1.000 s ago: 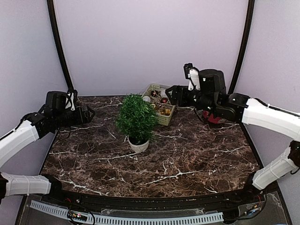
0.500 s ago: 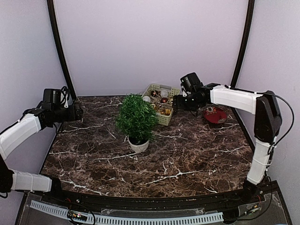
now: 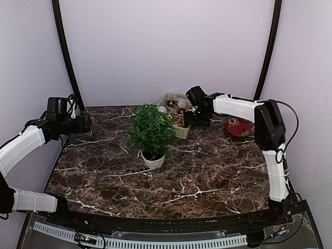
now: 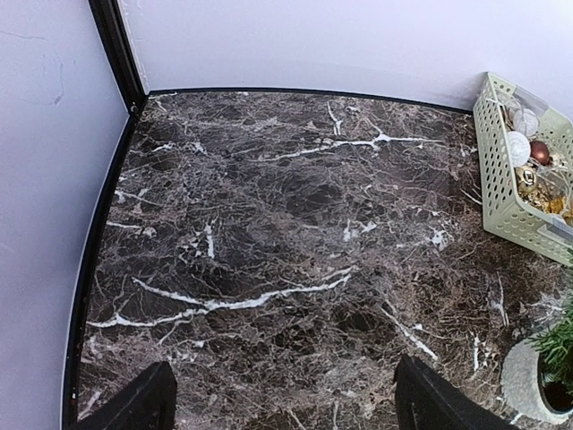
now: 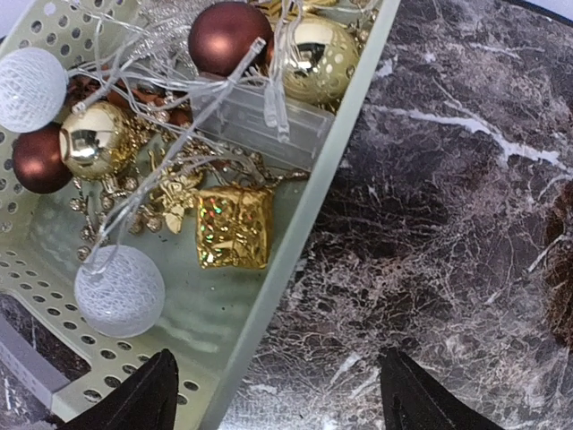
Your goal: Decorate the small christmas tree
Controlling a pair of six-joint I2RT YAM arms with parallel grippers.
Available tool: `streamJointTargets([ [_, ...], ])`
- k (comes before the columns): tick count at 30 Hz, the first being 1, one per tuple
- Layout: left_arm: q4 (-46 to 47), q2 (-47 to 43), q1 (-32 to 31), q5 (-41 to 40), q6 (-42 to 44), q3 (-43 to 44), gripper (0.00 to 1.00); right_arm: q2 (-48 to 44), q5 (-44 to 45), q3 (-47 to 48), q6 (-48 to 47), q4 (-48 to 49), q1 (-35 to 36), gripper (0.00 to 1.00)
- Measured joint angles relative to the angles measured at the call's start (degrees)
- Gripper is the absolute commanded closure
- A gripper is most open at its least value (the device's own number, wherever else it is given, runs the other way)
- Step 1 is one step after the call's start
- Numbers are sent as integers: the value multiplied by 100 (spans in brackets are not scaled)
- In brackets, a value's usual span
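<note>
Place: robot test cell, lab-type | Enclosure: plain lilac walls (image 3: 166, 46) on three sides, black frame poles (image 3: 65, 57) in the corners | Bench: marble-print table (image 3: 207, 176), slotted cable duct (image 3: 140, 241) along near edge | Kit: white-and-black left arm (image 3: 21, 148) and right arm (image 3: 244, 108), exposed cabling | Props: small christmas tree (image 3: 151, 129), basket (image 3: 182, 133) of baubles

The counter (image 3: 207, 171) is showing dark brown marble veined in white. The small christmas tree (image 3: 151, 130) is standing dark green in a white pot (image 3: 154, 161). The pale green, hole-patterned basket (image 5: 40, 269) is gleaming with maroon baubles (image 5: 224, 36), mirror-gold baubles (image 5: 322, 58), white balls (image 5: 119, 291) and a glittery gold box (image 5: 233, 227).
</note>
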Motion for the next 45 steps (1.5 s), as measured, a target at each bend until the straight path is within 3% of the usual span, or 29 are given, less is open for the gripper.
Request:
streamJointTargets([
  [10,-2,-28,0,-101,20,0,13,-57,299,-293,31,-92,-260,27],
  [18,-2,-39,0,-120,52,0,13,-1215,496,-1965,-33,-13,-1165,28],
  [23,-2,-39,7,-118,55,0,13,-1742,621,-2533,-190,-90,-1674,28],
  [29,-2,-39,9,-125,57,0,13,-2234,581,-2463,-470,-216,-1665,23],
  [35,0,-55,9,-144,57,0,13,-2577,-48,-2337,-640,-26,-1574,25],
  [45,46,-127,9,-157,98,0,13,-1604,-619,-1539,-752,321,-1290,37],
])
